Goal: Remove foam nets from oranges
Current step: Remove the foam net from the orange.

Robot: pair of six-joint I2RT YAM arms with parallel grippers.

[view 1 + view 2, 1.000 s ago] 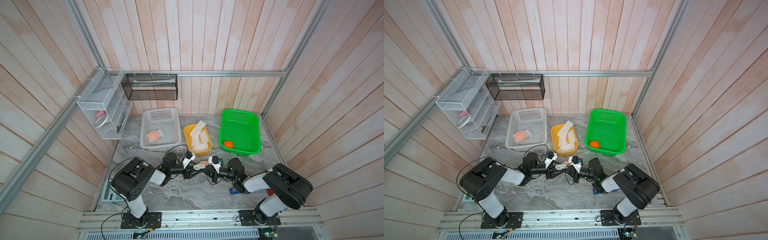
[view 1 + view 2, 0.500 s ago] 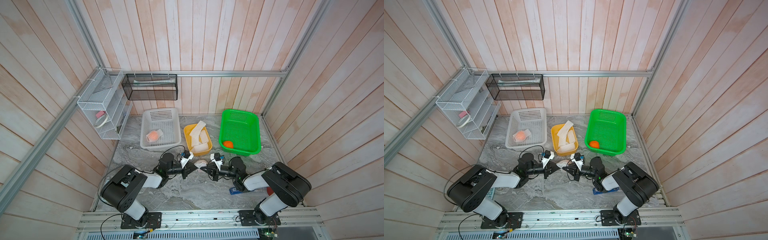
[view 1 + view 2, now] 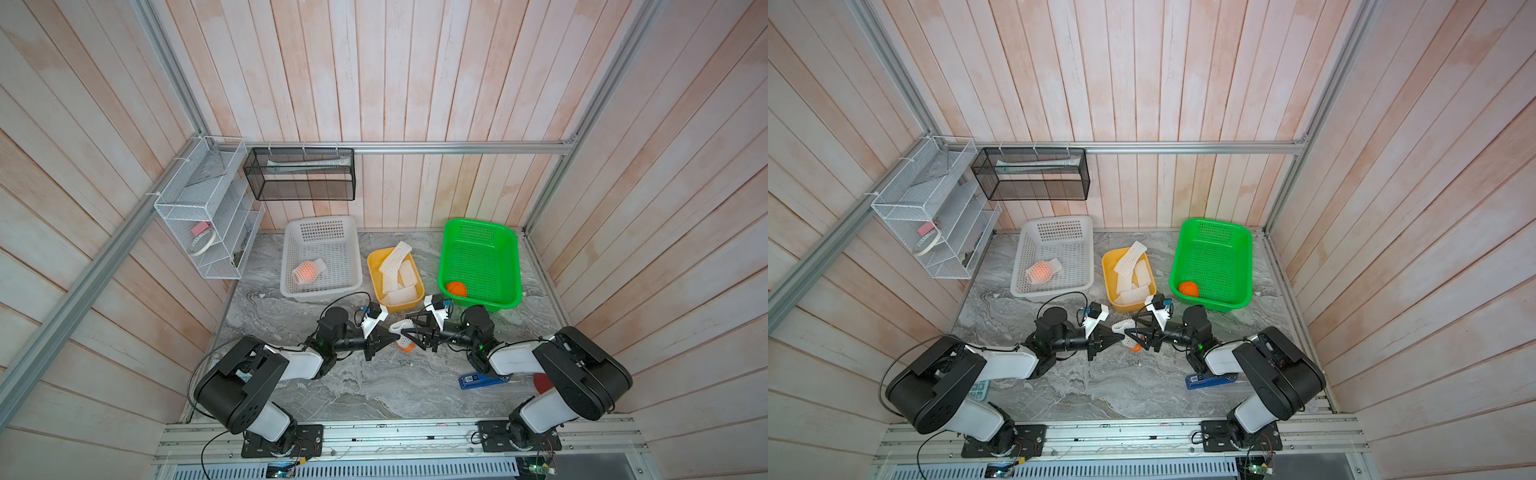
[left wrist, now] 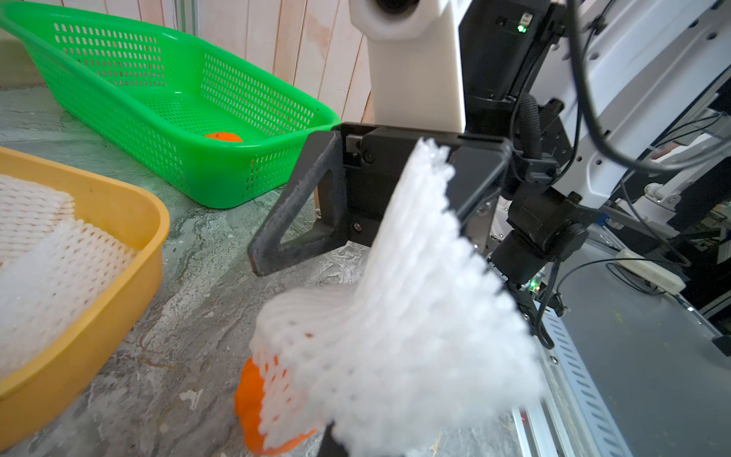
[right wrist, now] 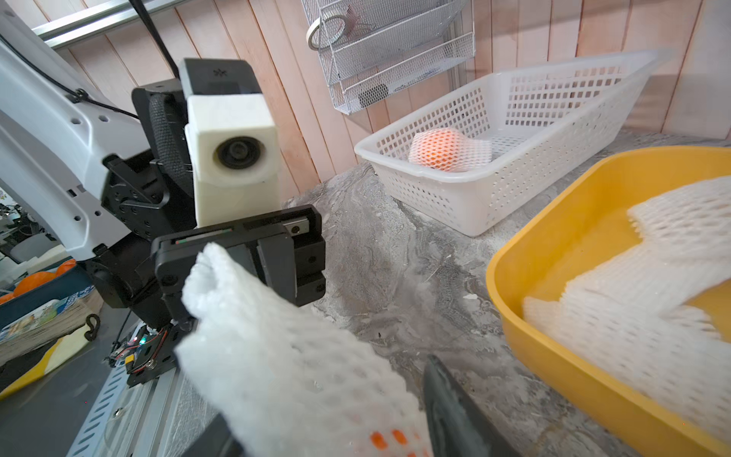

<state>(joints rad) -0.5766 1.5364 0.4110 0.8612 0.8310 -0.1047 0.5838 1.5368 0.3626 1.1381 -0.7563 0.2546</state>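
The left claw (image 3: 389, 335) is pinched tight on the free end of a foam net (image 3: 399, 328), which half-covers an orange (image 3: 406, 348) resting on the tabletop (image 3: 374, 386) just before the yellow tray (image 3: 401, 308); the right claw (image 3: 410, 332) stands spread wide either side of it, clamping nothing

We count three oranges: one bare orange (image 3: 456, 287) far right, one netted orange (image 3: 306, 271) far left, one half-netted orange (image 3: 407, 348) nearer. We see three bins: white basket (image 3: 320, 291), yellow tray (image 3: 402, 306), green basket (image 3: 478, 257).
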